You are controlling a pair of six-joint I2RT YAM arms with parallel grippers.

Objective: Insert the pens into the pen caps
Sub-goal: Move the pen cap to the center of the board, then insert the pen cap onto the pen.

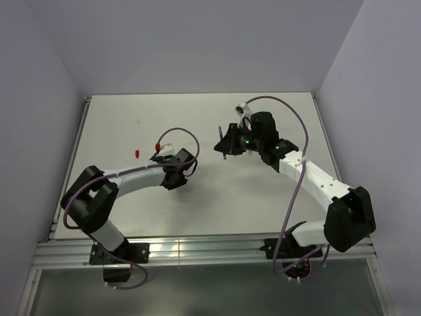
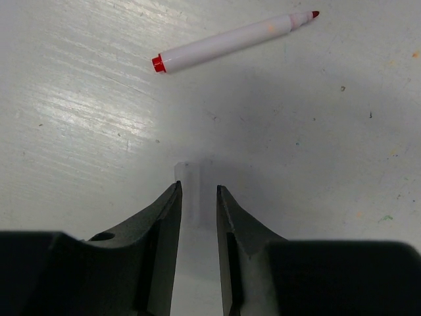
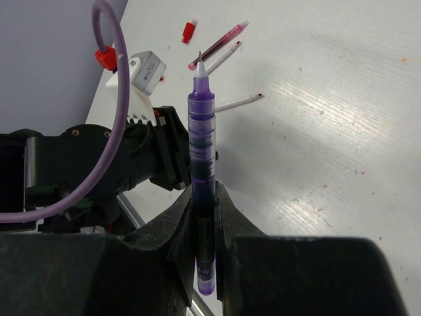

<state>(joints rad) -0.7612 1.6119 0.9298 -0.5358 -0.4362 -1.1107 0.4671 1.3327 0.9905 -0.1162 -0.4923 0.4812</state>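
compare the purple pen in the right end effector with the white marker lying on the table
The purple pen is clamped in the right end effector; the white marker lies loose on the table. The purple pen has a see-through purple barrel and fine needle tip; the white marker has a white barrel, red end plug and red tip. Both are uncapped.

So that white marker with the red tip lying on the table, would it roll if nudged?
The white marker has a round barrel and lies flat on the table, so a sideways nudge would likely roll it. It looks like stiff, thin plastic, so it is probably light and unbending. Its smooth barrel might slip in a loose pinch.
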